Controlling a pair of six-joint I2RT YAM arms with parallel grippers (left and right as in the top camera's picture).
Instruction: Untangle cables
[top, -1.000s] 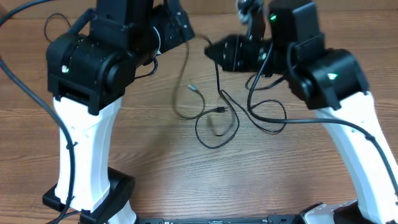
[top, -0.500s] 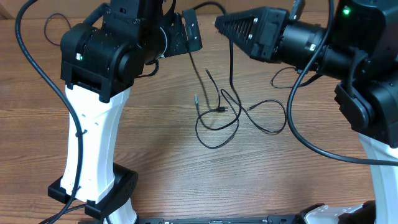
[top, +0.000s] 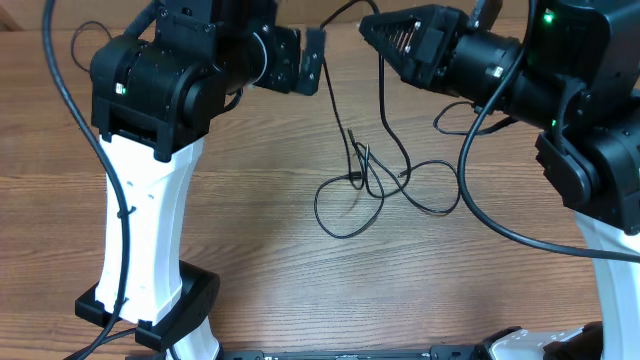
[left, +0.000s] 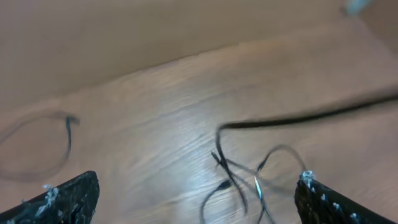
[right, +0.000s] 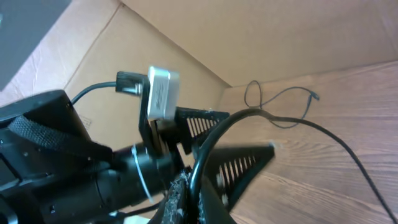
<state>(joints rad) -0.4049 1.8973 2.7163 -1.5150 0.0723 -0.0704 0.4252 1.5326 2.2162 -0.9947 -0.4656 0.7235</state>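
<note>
Now | left pincer (left: 196, 182) spread wide, empty | right pincer (top: 370, 25) clamped on cable (right: 250, 112)

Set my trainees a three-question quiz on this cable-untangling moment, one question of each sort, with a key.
1. True or false: the left gripper is clamped shut.
2. Multiple choice: the right gripper is A, open and empty; B, shut on a strand of the cables; C, shut on a wooden block.
3. Short answer: what surface do the crossed loops below that strand rest on?

Key: 1 false, its jaws stand wide with nothing between them. 2 B, the strand hangs from it down to the tangle. 3 the wooden table, between the two arms.
</note>
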